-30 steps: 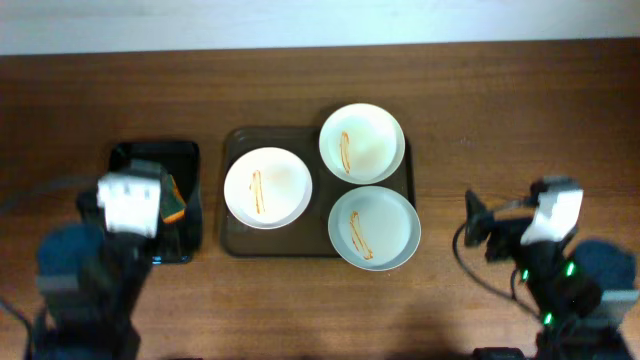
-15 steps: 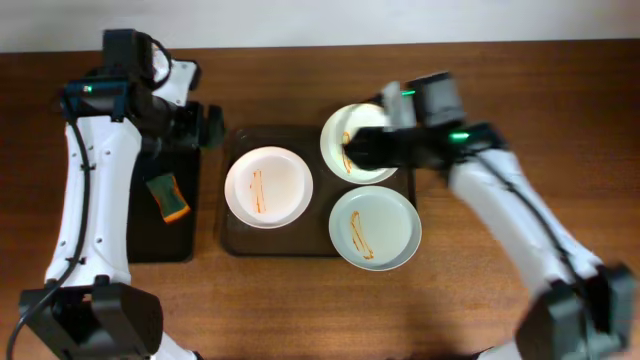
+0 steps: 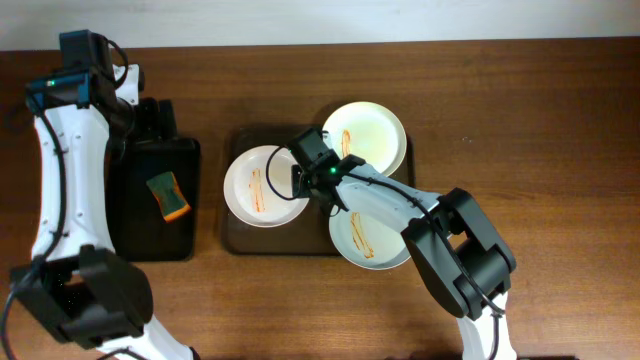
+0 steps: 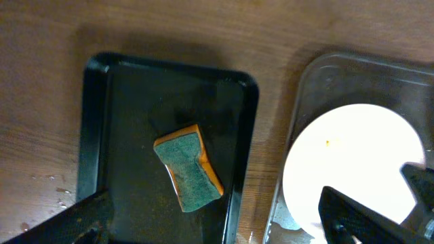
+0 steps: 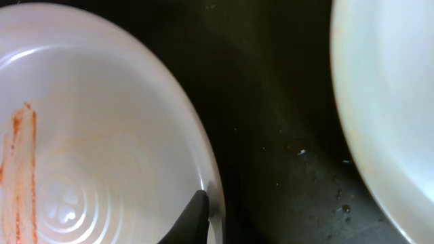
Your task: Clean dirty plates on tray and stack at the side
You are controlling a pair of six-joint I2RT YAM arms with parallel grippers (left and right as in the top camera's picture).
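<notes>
Three plates lie on the brown tray (image 3: 233,236): a left plate (image 3: 258,187), a top plate (image 3: 368,138) and a bottom plate (image 3: 378,228), each with an orange-brown streak. My right gripper (image 3: 298,178) is shut on the left plate's right rim. In the right wrist view a dark fingertip (image 5: 198,203) presses the inside of that plate (image 5: 102,135) at its rim; the other finger is hidden. My left gripper (image 3: 153,118) hangs open over the far end of the black tray (image 3: 150,235), its fingers spread wide around nothing (image 4: 215,196).
A green and orange sponge (image 3: 168,196) lies on the black tray (image 4: 135,102) left of the brown tray (image 4: 319,78). The top plate's edge (image 5: 393,102) is close to the right of the right gripper. Bare wood table surrounds both trays.
My right arm has swung from the top plate to the left plate's right rim and shut there. My left arm has drawn back toward the far left corner, still open.
</notes>
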